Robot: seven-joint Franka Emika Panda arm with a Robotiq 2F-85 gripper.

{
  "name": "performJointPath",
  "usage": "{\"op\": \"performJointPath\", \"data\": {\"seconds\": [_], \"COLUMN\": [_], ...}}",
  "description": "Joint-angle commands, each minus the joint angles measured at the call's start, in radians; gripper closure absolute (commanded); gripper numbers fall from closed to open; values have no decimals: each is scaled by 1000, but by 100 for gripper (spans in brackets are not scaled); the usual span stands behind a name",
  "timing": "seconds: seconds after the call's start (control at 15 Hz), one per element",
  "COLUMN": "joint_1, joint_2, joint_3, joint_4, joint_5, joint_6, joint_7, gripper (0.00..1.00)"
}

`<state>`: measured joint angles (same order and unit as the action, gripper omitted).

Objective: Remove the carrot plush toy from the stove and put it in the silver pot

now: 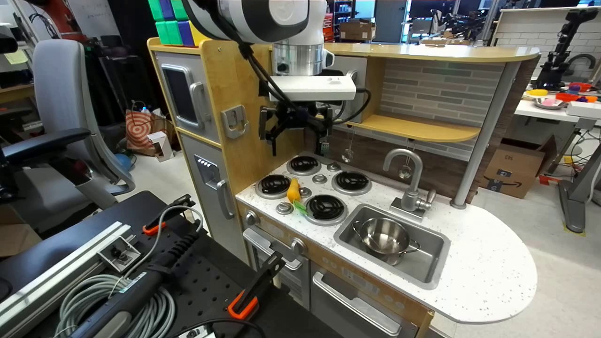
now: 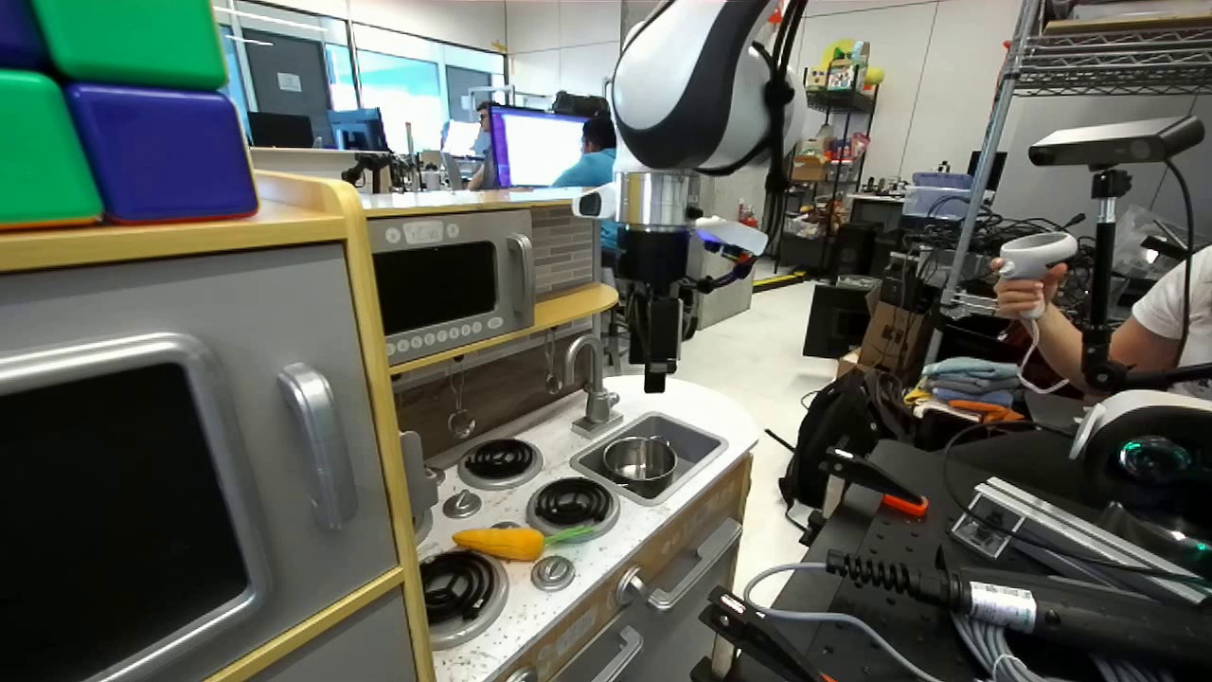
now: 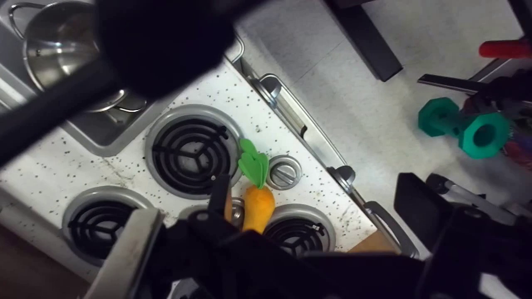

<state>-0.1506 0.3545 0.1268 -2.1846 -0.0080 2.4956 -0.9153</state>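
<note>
The pincer [image 1: 296,151] hangs high above the speckled white counter [image 1: 488,263], its two fingers [image 3: 415,207] spread wide apart, holding nothing. Well below it, the carrot plush toy [image 1: 293,191] lies on the stove [image 1: 324,188], its orange body between two burners [image 1: 325,207] and its green leaves at a burner's rim. Metal knobs [image 1: 284,208] crowd around it: one just beside the body, another near the leaves. In the wrist view, the carrot's narrow end slips out of sight behind the pincer's dark frame.

Also lower than the pincer, and past a burner from the carrot, I can make out the silver pot [image 1: 385,237] in the grey sink [image 1: 439,272], mouth up. A faucet [image 1: 415,183] stands just behind the sink, taller than the pot.

Beyond the pincer runs a curved wooden shelf [image 1: 422,130], small utensils [image 1: 347,156] dangling under it, with a toy microwave [image 2: 440,284] close by. To one side of the pincer rises a tall cabinet [image 1: 220,80], coloured blocks [image 1: 173,32] piled on top.

Lower than the pincer too, in front of the counter, there's a black perforated bench [image 1: 211,281], cluttered with orange-and-black clamps [image 1: 258,284] and a coil of grey cable [image 1: 159,310]. Well off from the pincer, in an exterior view, a person in a white shirt [image 2: 1160,308] grips a white controller [image 2: 1032,254].
</note>
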Motion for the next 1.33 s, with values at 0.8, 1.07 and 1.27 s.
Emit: {"op": "performJointPath", "data": {"seconds": [0.8, 1.07, 1.27], "joint_1": [45, 104, 128], "joint_2": [487, 648, 715], "joint_3": [42, -14, -39], "joint_4": [80, 180, 302], "joint_5": [-163, -237, -273], "joint_6": [854, 1011, 976], "joint_7": [161, 265, 328], "gripper": [0, 0, 0]}}
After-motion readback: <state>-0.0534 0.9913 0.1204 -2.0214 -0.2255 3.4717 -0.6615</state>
